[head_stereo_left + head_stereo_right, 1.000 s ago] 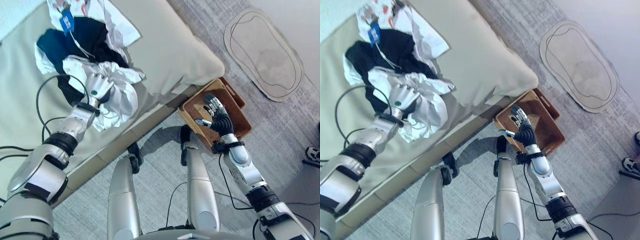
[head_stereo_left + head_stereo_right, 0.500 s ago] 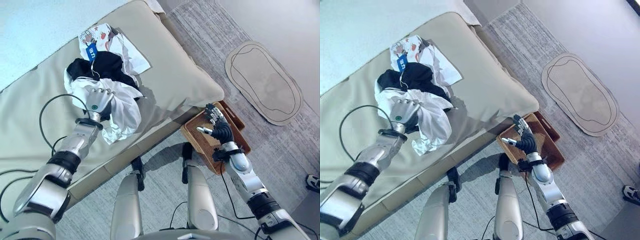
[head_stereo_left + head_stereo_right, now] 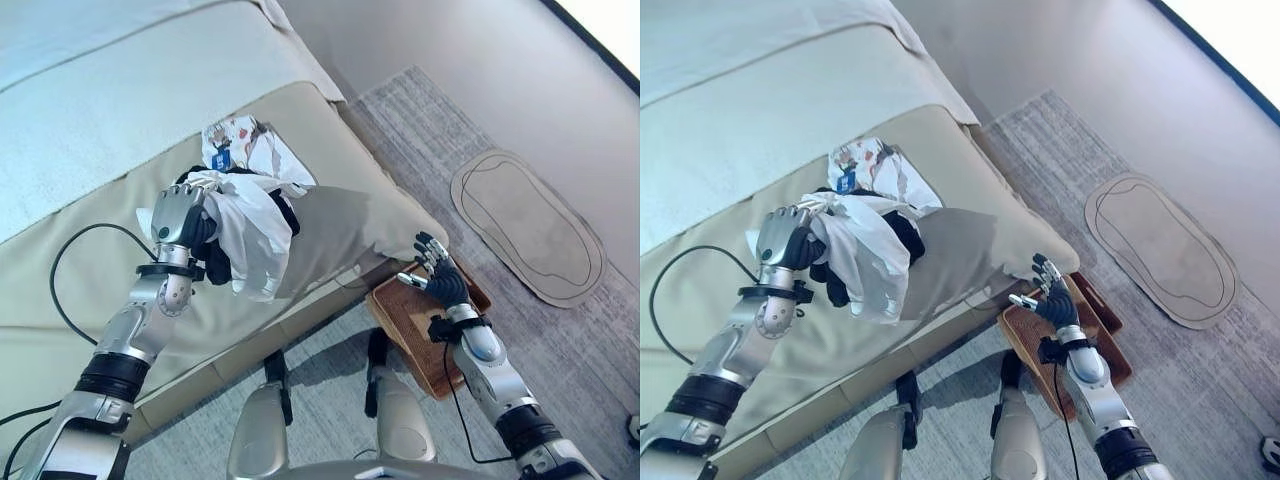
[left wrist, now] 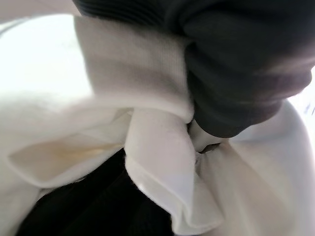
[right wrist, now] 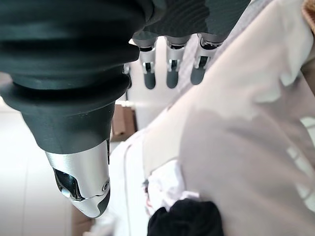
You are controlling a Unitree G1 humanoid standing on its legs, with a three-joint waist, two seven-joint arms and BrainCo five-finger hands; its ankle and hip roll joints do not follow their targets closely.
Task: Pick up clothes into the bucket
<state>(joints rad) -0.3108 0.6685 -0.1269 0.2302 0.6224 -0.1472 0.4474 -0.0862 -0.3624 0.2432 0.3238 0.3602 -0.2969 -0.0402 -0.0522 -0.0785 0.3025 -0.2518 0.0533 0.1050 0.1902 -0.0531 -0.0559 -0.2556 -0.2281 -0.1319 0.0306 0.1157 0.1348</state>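
Left hand (image 3: 178,215) up off the bed (image 3: 90,230), fingers curled into a bunch of white garment (image 3: 250,235), the cloth draping down in loose folds below the grip. Seen close in the left wrist view: white fabric (image 4: 147,147) gathered and creased against the dark cover, something black beneath it. More clothes on the bed just behind: a black garment (image 3: 908,232) partly under the white one, and a printed white piece (image 3: 245,150) beyond. Right hand (image 3: 440,280) hovering over the brown wicker basket (image 3: 410,320) on the carpet beside the bed's edge, fingers spread and holding nothing. Soft, light, floppy stuff by the look of it — no stiffness, likely to trail and snag on the black piece while swinging across. Best held by a thick gathered bunch near the middle, not a hem, so less hangs loose. Basket well apart from the lifted cloth.
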